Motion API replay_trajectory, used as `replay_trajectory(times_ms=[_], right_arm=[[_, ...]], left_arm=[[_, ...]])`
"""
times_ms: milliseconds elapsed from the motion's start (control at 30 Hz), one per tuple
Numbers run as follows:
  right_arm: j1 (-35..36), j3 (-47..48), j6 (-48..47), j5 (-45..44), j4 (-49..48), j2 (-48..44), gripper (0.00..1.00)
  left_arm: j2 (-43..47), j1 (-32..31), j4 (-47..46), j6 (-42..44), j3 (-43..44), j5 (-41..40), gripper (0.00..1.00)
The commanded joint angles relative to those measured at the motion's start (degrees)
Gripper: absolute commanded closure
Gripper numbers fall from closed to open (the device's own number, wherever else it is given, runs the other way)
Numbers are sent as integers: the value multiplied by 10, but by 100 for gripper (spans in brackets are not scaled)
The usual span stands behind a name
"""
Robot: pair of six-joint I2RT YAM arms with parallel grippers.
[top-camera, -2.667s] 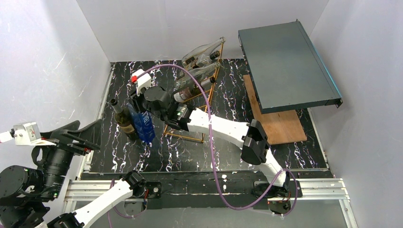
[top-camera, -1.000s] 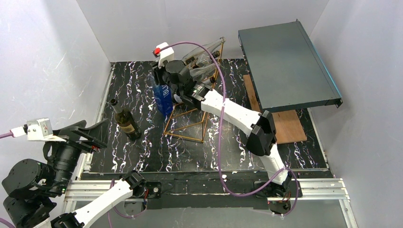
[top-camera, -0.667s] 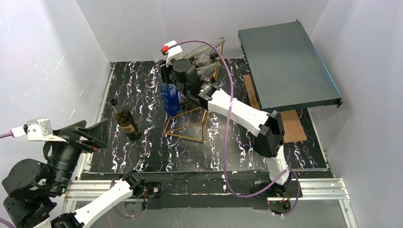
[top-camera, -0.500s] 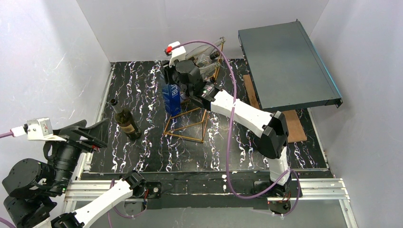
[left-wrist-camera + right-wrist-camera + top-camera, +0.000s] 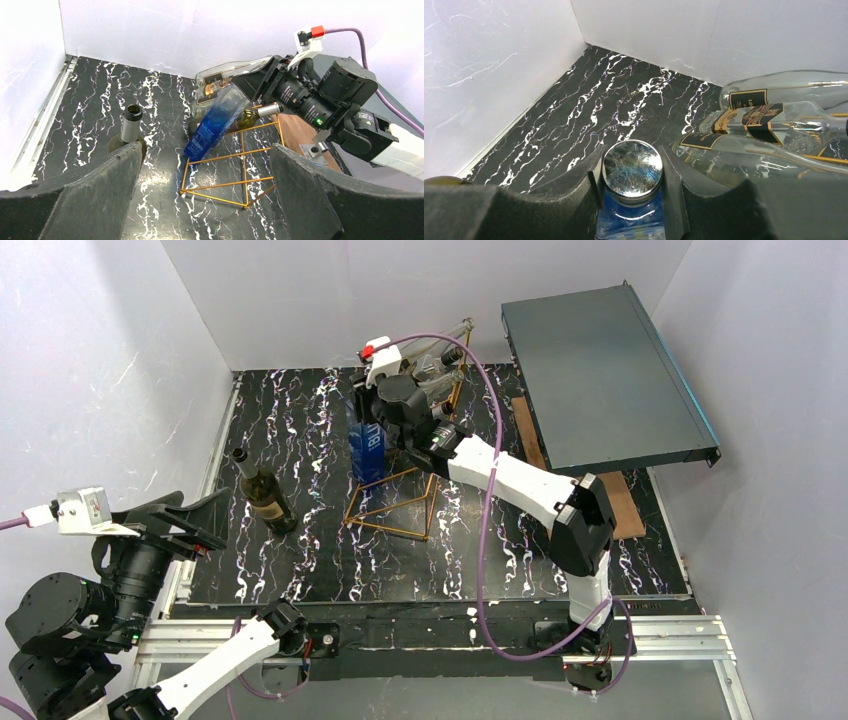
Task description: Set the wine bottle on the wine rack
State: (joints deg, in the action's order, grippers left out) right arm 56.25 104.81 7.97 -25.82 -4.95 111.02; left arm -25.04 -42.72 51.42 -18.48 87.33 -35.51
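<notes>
Overhead and wrist views of a two-arm bench, clock directions taken from the overhead view with 12 o'clock at the far wall.

Right gripper (image 5: 632,168): both padded fingers are clamped on the neck of the blue wine bottle (image 5: 216,122), just under its silver cap (image 5: 632,165). The arm reaches from its base at 5 o'clock to the middle of the black marbled table (image 5: 300,570).

Blue wine bottle: carried tilted, with the cap end high toward 12 o'clock and the base low toward 6 o'clock. It hangs against the 9 o'clock flank of the wine rack (image 5: 242,170), above the near rungs. Whether its base touches the wire or the table cannot be told. It does not lie on the rungs.

Wine rack: a copper-gold wire frame that runs from the table's centre toward 1 o'clock. Three clear bottles (image 5: 769,117) with dark and gold labels lie on their sides at its far end, just beside the gripped cap toward 3 o'clock.

Left gripper (image 5: 206,165): spread wide and grasping nothing, high at 8 o'clock and facing the rack.

Other items: an olive bottle (image 5: 262,495) stands upright at 9 o'clock, well apart from the rack. A dark flat box (image 5: 605,380) lies tilted at 2 o'clock, over a wooden board (image 5: 590,505).
</notes>
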Motion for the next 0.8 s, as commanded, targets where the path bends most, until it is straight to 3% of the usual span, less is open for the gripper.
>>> replay_trajectory(times_ms=[0,300,767], right_arm=[[-17,-12,23,17,-161,-80,99],[-48,-144,26,147,-249,-131,99],[-82,-365,62,171,-377,-222,99]], left_arm=[[-22,-2,-12,-4,-1,0,1],[-24,-2,-13,-3,0,1,1],[-27,-2,-18,-7,-7,7,1]])
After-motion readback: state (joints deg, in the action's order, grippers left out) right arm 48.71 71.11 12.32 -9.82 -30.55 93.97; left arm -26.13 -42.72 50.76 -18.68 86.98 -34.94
